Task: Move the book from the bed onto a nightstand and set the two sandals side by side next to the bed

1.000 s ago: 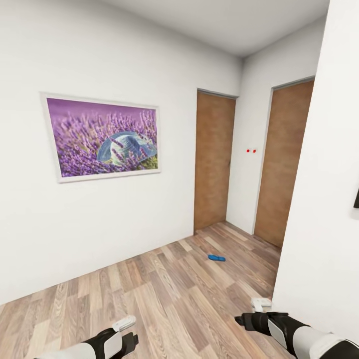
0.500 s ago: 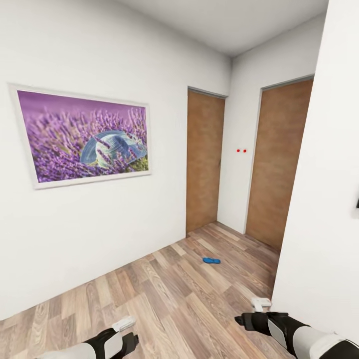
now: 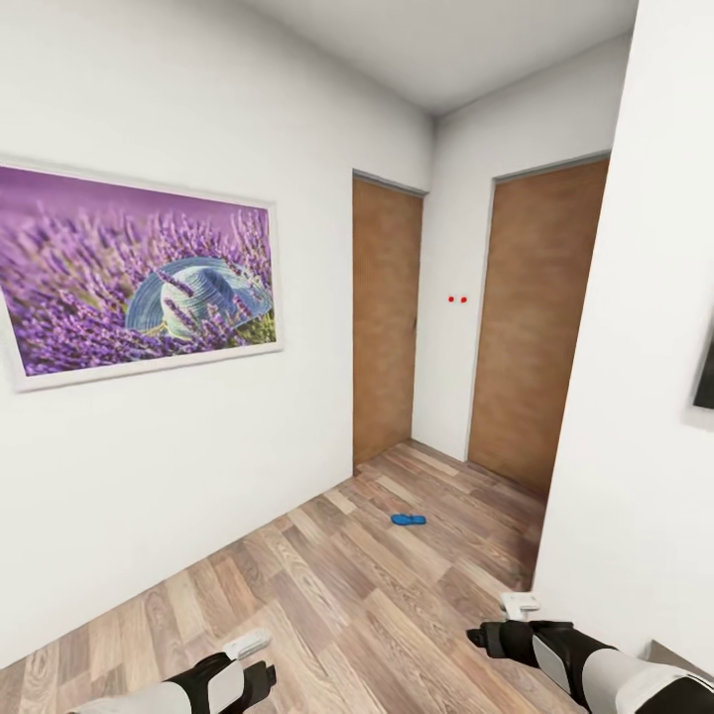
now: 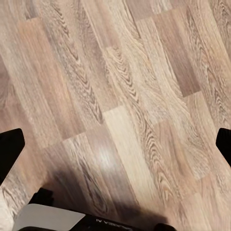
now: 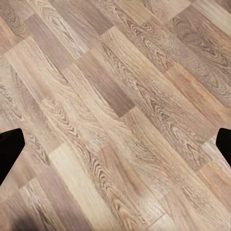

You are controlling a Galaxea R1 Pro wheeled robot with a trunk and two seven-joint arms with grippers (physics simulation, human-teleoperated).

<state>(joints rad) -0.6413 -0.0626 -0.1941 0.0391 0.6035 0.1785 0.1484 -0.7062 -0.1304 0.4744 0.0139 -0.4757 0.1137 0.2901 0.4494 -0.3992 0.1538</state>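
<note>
One bright blue sandal (image 3: 408, 519) lies flat on the wood-plank floor, in front of two brown doors at the far end of a corridor. The book and the bed are out of view. My left gripper (image 3: 250, 662) hangs low at the bottom left of the head view, far short of the sandal. In the left wrist view it (image 4: 115, 144) is open over bare planks. My right gripper (image 3: 499, 621) hangs at the bottom right, close to a white wall. It (image 5: 115, 144) is open over bare floor with nothing between its fingers.
A white wall with a framed lavender picture (image 3: 139, 283) runs along the left. Two shut brown doors (image 3: 385, 317) (image 3: 531, 317) close off the far end. A white wall corner (image 3: 595, 397) juts in on the right, narrowing the passage. Wood floor (image 3: 327, 585) stretches ahead to the sandal.
The whole view has shifted: the picture, doors and sandal slid left, so the camera has moved. Both arms keep the same pose, grippers still open.
</note>
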